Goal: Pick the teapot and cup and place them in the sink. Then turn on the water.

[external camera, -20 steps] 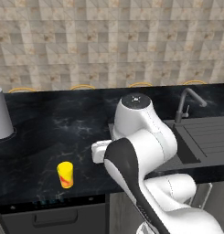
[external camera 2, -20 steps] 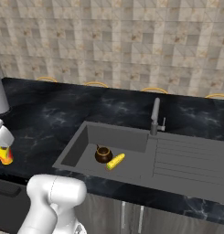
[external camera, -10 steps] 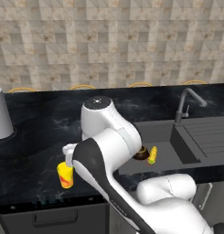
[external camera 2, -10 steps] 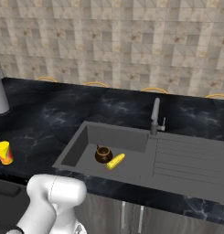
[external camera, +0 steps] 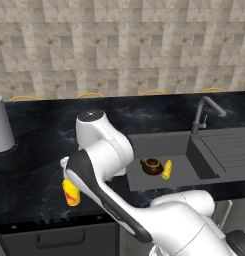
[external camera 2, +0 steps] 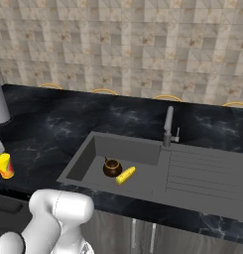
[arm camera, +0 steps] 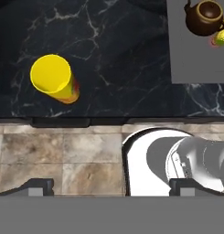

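Black marbled counter (external camera: 39, 165) under a beige tiled wall runs across the left base view; the cup (external camera: 70, 192) stands upright near the counter's front edge, partly behind the arm's hand, while the teapot (external camera: 152, 166) already sits on the floor of the sink (external camera: 159, 142) just beside a knobbly yellow item (external camera: 167, 170); the tap (external camera: 204, 112) rises behind the basin, and no stream runs from it; a grey canister (external camera: 1, 125) stands far left; in the right base view the same teapot (external camera 2: 111, 167) rests in the sink (external camera 2: 83, 158) beside the yellow item (external camera 2: 125, 175), and the cup (external camera 2: 4, 166) is at the far left on the counter, well apart from the basin; the tap (external camera 2: 167, 124) is dry there too; in the hand view the cup (arm camera: 54, 78) lies up and to the left of the gripper (arm camera: 111, 186), whose fingertips stand wide apart and hold nothing, with the teapot (arm camera: 204, 17) at the upper corner in the sink (arm camera: 186, 55); judging by this, the teapot's placement is done, the cup has yet to be grasped and carried over, and the water remains to be turned on.
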Robot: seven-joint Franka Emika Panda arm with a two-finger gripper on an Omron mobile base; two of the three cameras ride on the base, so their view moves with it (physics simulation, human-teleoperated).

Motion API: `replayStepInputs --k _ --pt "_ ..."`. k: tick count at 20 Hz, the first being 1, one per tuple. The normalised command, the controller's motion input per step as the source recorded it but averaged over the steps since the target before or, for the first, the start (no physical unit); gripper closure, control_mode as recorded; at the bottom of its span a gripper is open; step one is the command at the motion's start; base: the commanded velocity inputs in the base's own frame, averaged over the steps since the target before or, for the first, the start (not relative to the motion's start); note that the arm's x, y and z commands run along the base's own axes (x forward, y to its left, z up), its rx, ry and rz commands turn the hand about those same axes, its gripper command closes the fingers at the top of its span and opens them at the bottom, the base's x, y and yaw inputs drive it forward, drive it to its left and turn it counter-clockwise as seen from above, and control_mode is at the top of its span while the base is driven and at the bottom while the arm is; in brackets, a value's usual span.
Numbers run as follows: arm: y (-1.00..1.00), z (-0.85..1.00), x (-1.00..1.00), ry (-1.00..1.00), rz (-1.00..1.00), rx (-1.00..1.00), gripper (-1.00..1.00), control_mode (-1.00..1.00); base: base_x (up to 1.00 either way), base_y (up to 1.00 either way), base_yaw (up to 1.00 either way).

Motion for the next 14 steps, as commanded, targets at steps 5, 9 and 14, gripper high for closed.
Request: replayStepInputs --k 5,9,14 --pt "0.00 -0.40 0.42 0.00 0.00 0.00 -1.00 -1.00 0.00 0.00 0.00" --pt "0.00 -0.31 0.37 0.00 0.00 0.00 -1.00 -1.00 0.00 0.00 0.00" --pt "0.01 -0.28 0.41 0.00 0.00 0.00 -1.00 -1.00 0.00 0.00 0.00"
